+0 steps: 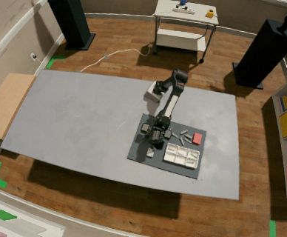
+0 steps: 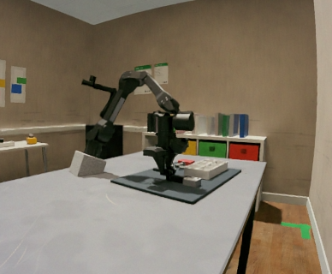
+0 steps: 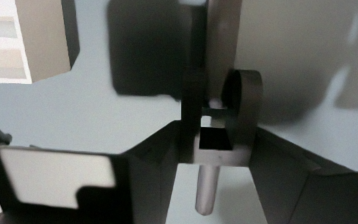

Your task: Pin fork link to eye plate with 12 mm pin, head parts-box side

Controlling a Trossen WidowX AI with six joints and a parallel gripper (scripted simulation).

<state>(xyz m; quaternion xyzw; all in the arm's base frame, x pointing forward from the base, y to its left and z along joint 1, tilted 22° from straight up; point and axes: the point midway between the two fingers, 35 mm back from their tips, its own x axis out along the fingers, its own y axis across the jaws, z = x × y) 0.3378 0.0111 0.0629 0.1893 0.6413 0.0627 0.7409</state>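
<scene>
The end effector hangs low over the dark mat on the table, pinching the fork link, its grey stem pointing away, beside the white parts box.

Black speaker, white trolley, possibly a yellow tape roll.

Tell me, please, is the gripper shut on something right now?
Yes: the gripper is shut on the fork link, gripped between its fingers.
</scene>
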